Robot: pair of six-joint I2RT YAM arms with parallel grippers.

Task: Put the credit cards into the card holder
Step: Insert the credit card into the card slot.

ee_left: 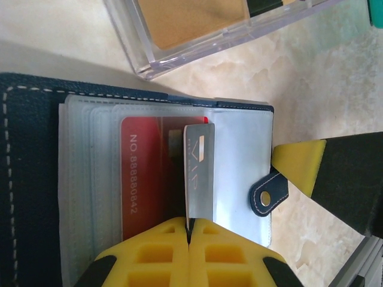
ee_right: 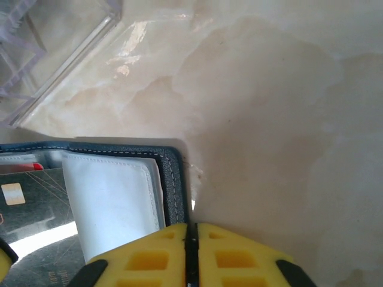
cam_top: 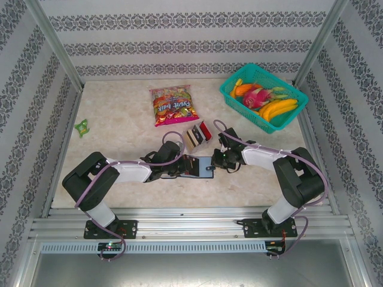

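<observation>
The dark navy card holder [cam_top: 196,165] lies open on the table between both grippers. A red card [ee_left: 146,179] sits in one of its clear inner slots. My left gripper [ee_left: 190,224] is shut on a dark grey card [ee_left: 199,170], held edge-on with its far end against the slots beside the red card. My right gripper [ee_right: 191,230] is closing, its tips at the holder's right edge [ee_right: 173,179], next to the clasp tab [ee_left: 267,196]. One of its yellow fingers [ee_left: 299,166] shows in the left wrist view. More credit cards stand in a clear box [cam_top: 199,135].
The clear box [ee_left: 197,33] sits just beyond the holder. A colourful snack bag [cam_top: 172,104] lies at the back centre. A teal basket [cam_top: 230,89] of toy fruit stands at the back right, and a small green object [cam_top: 82,126] lies at the far left.
</observation>
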